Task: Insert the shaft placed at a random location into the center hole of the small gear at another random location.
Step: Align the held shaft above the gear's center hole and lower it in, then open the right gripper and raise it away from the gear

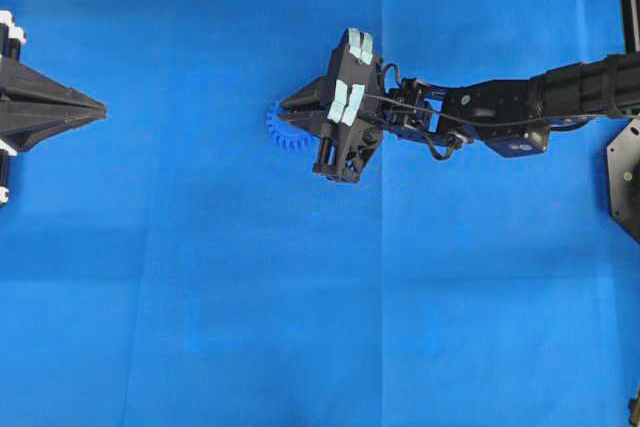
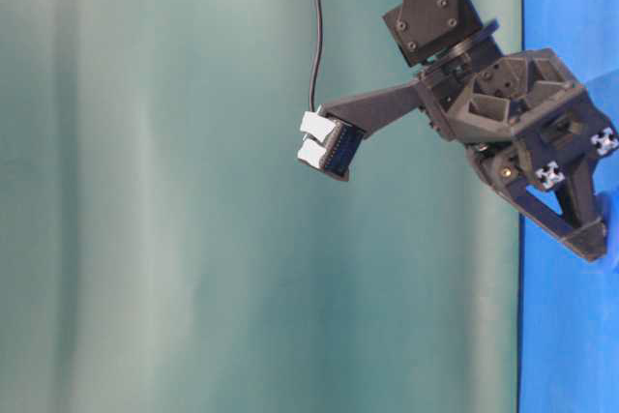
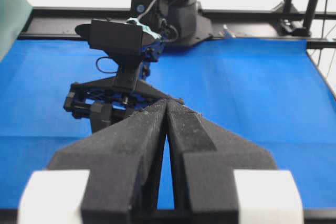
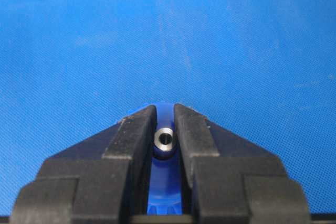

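Observation:
In the right wrist view my right gripper (image 4: 165,109) is shut on the shaft (image 4: 164,140), a small silvery pin seen end-on between the black fingers. Directly beneath it lies the small gear (image 4: 167,182), bright blue and showing in the gap between the jaws and around the fingertips. The shaft covers the center hole, so whether it sits inside is not visible. From overhead, the gear (image 1: 281,131) pokes out from under the right gripper (image 1: 284,105) near the middle of the cloth. My left gripper (image 1: 98,109) rests far left, shut and empty, its tips touching in the left wrist view (image 3: 167,101).
Blue cloth (image 1: 300,297) covers the whole work surface. The right arm (image 1: 520,107) stretches in from the right edge. A black frame rail (image 3: 252,13) runs along the far side, and a green backdrop (image 2: 174,239) hangs beside the table.

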Action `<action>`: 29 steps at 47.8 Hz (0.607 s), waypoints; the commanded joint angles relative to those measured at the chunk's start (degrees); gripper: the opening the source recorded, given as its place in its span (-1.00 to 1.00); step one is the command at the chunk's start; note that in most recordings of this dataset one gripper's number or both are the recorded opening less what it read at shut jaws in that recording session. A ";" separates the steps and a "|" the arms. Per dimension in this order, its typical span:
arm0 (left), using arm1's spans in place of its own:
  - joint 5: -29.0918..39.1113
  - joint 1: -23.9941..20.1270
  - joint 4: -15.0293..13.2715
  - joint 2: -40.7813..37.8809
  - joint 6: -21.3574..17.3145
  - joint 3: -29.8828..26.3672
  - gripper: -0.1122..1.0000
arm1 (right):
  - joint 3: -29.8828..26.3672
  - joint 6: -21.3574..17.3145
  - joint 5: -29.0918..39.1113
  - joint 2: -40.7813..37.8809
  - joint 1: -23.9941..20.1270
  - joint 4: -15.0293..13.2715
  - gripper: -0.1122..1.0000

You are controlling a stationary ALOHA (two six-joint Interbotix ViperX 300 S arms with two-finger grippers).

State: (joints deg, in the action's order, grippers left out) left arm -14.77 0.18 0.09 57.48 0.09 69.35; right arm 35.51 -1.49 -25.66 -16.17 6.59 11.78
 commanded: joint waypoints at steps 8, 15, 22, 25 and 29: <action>-0.26 0.09 0.00 -0.18 0.00 -0.53 -0.80 | -0.97 0.00 0.79 0.79 -0.09 0.09 -0.53; -0.26 0.09 0.00 -0.18 0.00 -0.53 -0.80 | -0.97 0.00 1.93 1.85 -0.26 0.18 0.14; -0.18 0.09 0.00 -0.18 0.00 -0.53 -0.80 | -0.62 0.09 2.64 4.57 -0.35 0.18 0.81; -0.26 0.09 0.09 -0.18 0.00 -0.53 -0.80 | -0.35 0.18 2.64 6.06 -0.35 0.18 0.84; -0.26 0.09 0.09 -0.18 0.00 -0.44 -0.80 | 0.00 0.18 2.72 7.91 -0.35 0.18 0.75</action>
State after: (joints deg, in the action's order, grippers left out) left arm -14.68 0.18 0.09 57.48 0.09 69.43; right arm 35.68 -1.41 -22.85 -11.78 6.15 11.87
